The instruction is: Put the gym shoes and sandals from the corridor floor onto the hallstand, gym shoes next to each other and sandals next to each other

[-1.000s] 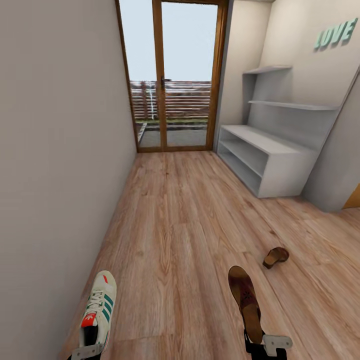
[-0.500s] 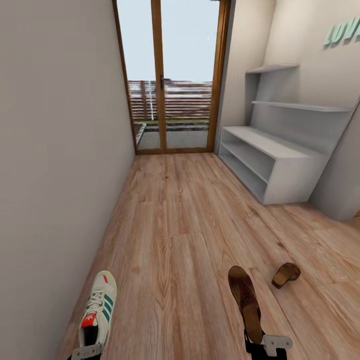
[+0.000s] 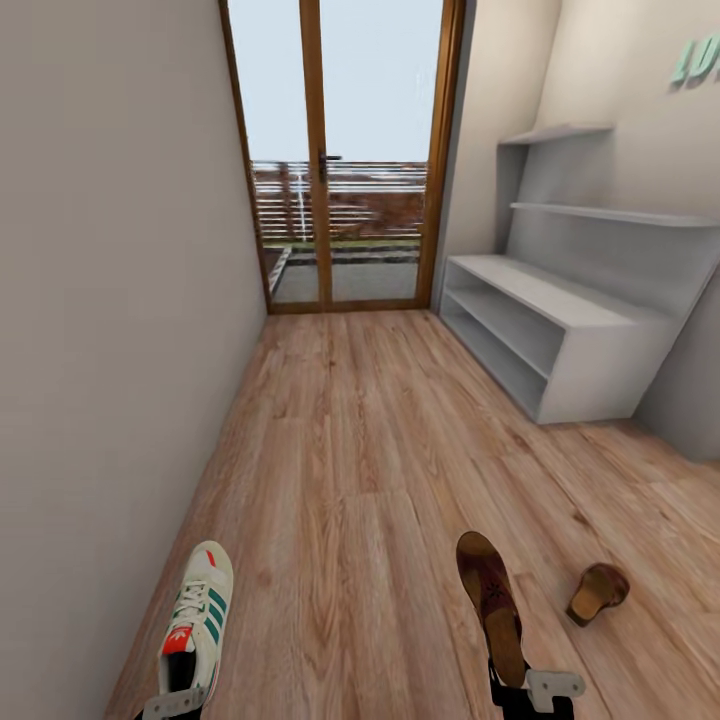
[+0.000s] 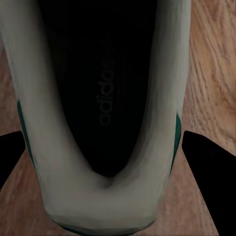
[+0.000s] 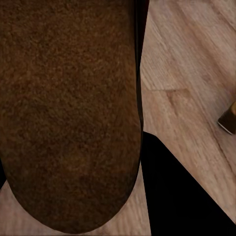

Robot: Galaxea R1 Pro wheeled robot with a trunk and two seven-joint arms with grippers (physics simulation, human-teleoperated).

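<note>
Carrying: a sneaker (image 3: 198,618) in the left gripper (image 3: 172,704) and a sandal (image 3: 491,608) in the right gripper (image 3: 528,692), both at the near edge of the head view, toes pointing ahead.
Left fingers: clamped on the sneaker's heel end; in the left wrist view dark fingers (image 4: 209,184) flank the heel on both sides.
Right fingers: closed on the sandal's heel; in the right wrist view one dark finger (image 5: 174,189) lies against its edge.
Second sandal: (image 3: 597,592) on the floor (image 3: 370,470), just right of the held one, not touched.
Second sneaker: not to be seen from here.
Rack: (image 3: 570,330) well ahead on the right against the wall; its bench top, low slots and wall shelves carry no shoes.
Door: glazed, wood-framed (image 3: 330,160), at the far end of the corridor.
Progress: by my reading early, two shoes lifted, none placed; both still need setting on the rack, then the other two fetched and paired.
Writing: "adidas" (image 4: 104,102) on the sneaker's insole; green wall letters (image 3: 698,58) above the rack, cut off, beginning "LO".
</note>
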